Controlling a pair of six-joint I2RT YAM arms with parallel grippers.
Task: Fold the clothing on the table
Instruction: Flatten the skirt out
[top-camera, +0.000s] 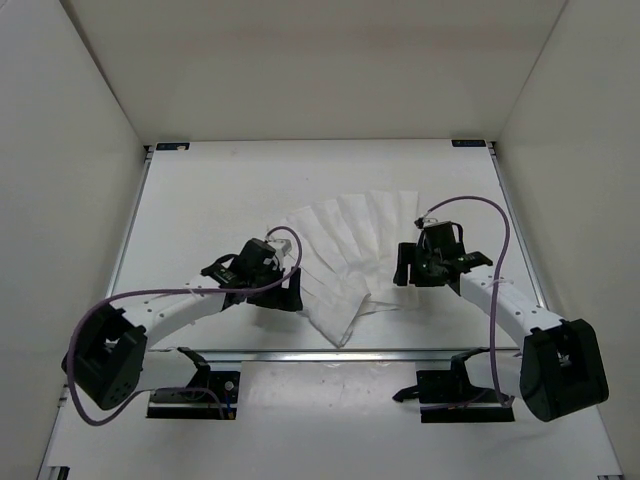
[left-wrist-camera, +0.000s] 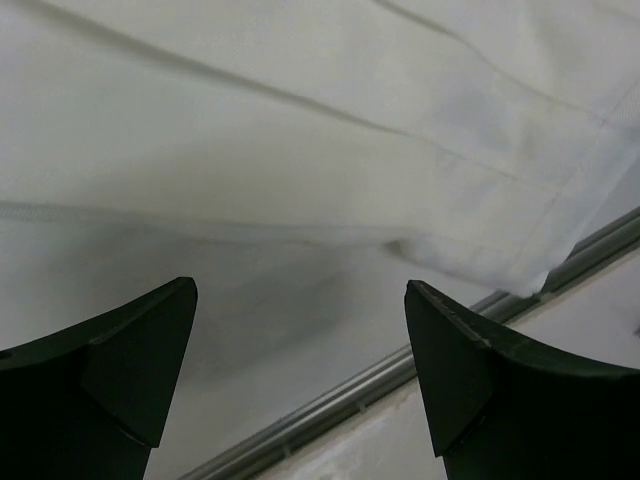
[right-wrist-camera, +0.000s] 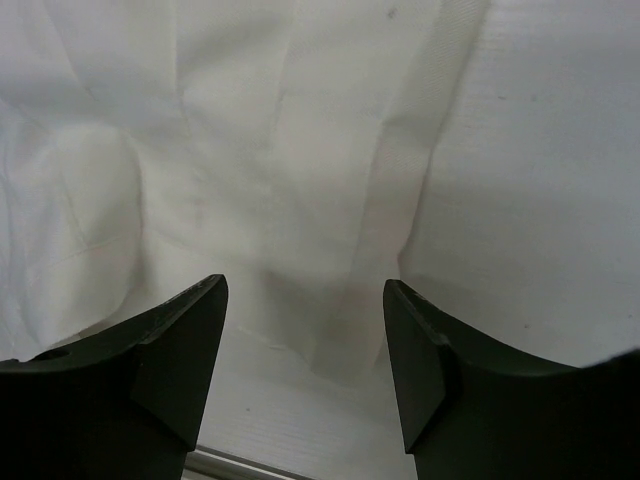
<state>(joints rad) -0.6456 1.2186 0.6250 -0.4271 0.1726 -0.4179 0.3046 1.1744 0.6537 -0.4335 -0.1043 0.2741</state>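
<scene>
Two black arm bases (top-camera: 195, 392) are bolted at the near edge of the bench (top-camera: 200, 200), in front of a metal rail (top-camera: 400, 353). Past the rail, the left fingers (left-wrist-camera: 120, 370) stand apart with nothing between them, over the near left edge of the clothing (top-camera: 350, 250). The right fingers (right-wrist-camera: 160, 370) also stand apart and empty, over its right edge. The clothing lies spread fan-shaped at mid-bench between both arms, narrow tip towards the rail. Purple cables (top-camera: 480, 205) loop over each arm. White walls (top-camera: 300, 70) enclose the far side.
</scene>
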